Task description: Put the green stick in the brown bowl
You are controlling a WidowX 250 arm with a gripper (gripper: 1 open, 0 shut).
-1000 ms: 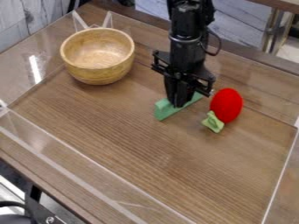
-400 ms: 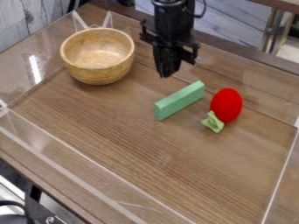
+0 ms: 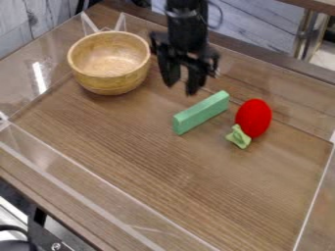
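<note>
stick (image 3: 199, 112): green | bowl (image 3: 110, 61): brown | ball (image 3: 254, 115): red

The green stick (image 3: 201, 111) is a flat, rectangular block lying on the bench (image 3: 157, 176) right of centre, angled so its far end points up and to the right. The brown bowl (image 3: 110, 62) is round, light wood, upright and empty, at the far left, well apart from the stick.
</note>
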